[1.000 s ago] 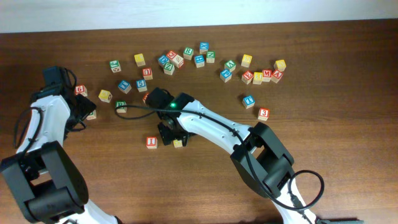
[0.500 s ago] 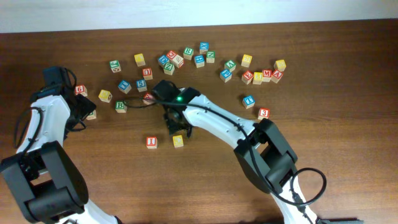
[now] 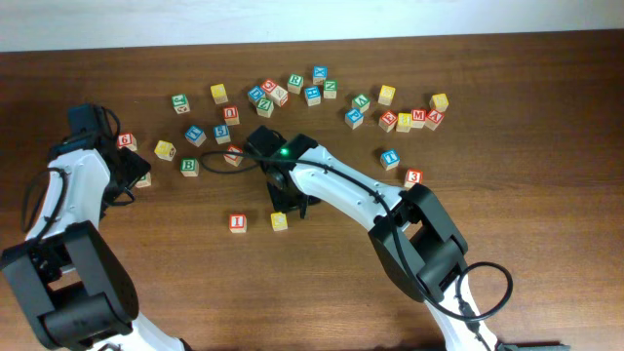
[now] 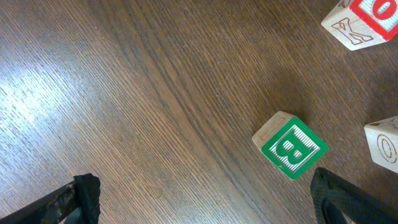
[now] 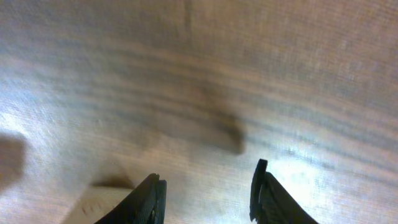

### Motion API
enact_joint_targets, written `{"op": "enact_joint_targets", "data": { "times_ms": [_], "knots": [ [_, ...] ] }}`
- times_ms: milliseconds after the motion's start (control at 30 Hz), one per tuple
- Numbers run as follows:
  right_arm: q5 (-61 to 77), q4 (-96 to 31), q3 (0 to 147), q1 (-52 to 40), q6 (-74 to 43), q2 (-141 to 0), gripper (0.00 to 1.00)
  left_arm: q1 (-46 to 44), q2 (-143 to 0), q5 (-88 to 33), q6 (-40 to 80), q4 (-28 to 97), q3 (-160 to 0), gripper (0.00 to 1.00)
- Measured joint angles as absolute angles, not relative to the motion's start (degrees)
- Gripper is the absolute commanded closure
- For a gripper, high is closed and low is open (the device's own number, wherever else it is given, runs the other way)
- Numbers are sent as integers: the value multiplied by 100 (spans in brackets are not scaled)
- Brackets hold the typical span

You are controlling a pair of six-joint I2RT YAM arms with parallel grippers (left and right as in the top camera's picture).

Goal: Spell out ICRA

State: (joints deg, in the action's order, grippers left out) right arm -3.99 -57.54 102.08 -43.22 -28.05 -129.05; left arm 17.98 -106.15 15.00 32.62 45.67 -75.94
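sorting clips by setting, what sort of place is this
Most likely a robotics lab bench set up for manipulation trials: a left arm and a right arm reach over a wooden table, with wooden alphabet cubes scattered across it and a plain pale wall behind.

I cube (image 3: 237,222) | C cube (image 3: 280,221) near it | R cube (image 3: 294,81), A cube (image 3: 434,120) far off

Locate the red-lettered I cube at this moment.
In the overhead view, the red-lettered I cube sits apart from the scattered cubes, nearer the robot, with a yellow cube just to its right.
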Motion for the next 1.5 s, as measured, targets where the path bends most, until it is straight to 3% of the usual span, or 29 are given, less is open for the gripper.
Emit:
{"op": "enact_joint_targets", "data": {
  "times_ms": [500, 1500],
  "knots": [
    [698, -6099, 10204, -4322, -2849, -12905, 64, 1798, -10615, 1500, 3262, 4567, -7594, 1],
    [790, -6274, 10204, -4440, -2880, -12905, 63, 1798, -10615, 1500, 3262, 4567, -7594, 1]
  ]
}}
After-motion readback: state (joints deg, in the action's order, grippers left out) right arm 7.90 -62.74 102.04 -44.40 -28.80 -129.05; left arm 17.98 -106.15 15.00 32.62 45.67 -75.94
